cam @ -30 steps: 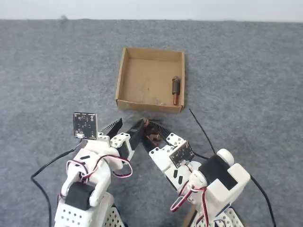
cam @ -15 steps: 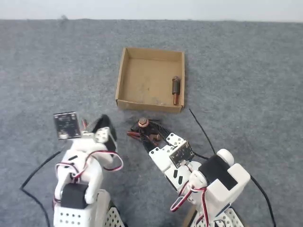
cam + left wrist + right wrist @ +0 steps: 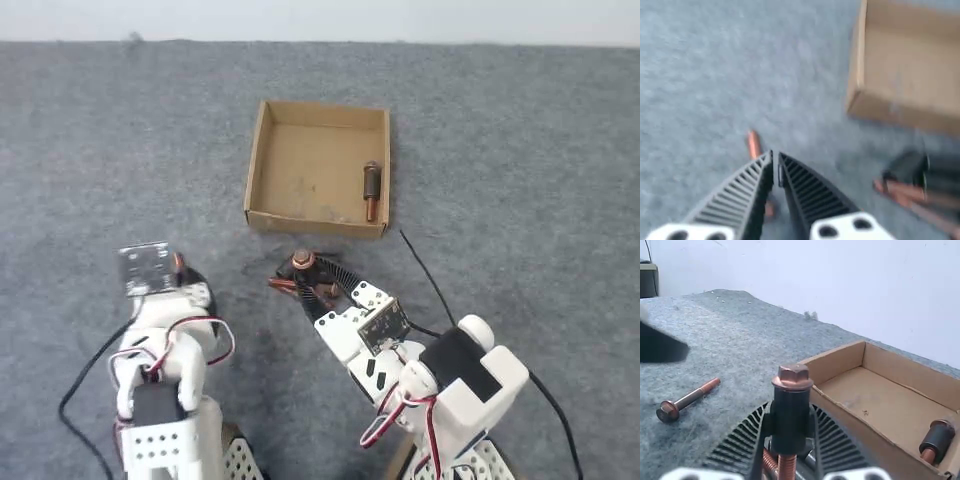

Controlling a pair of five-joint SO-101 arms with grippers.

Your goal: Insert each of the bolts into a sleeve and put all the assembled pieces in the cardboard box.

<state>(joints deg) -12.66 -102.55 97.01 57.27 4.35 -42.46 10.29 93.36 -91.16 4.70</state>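
Note:
My right gripper [image 3: 305,275] is shut on a black sleeve [image 3: 789,416] with a copper bolt through it; the bolt head [image 3: 792,377] sticks out at one end. It sits just in front of the cardboard box [image 3: 262,160]. An assembled piece [image 3: 371,190] lies inside the box at its right wall. My left gripper [image 3: 776,159] is shut with nothing between its fingers, just above the carpet, and a loose bolt [image 3: 754,145] lies on the carpet under its tips. The same loose bolt [image 3: 687,400] shows in the right wrist view. The left arm [image 3: 165,340] is at the near left.
Grey carpet [image 3: 520,150] covers the table. A black cable [image 3: 425,270] runs from the box's near right corner to the right arm. Another copper shank [image 3: 283,284] pokes out beside the right gripper's fingers. There is free carpet on both sides of the box.
The left arm has drawn back from the right gripper to the near left, its gripper now shut and empty. The right gripper has stayed put with the sleeve and bolt.

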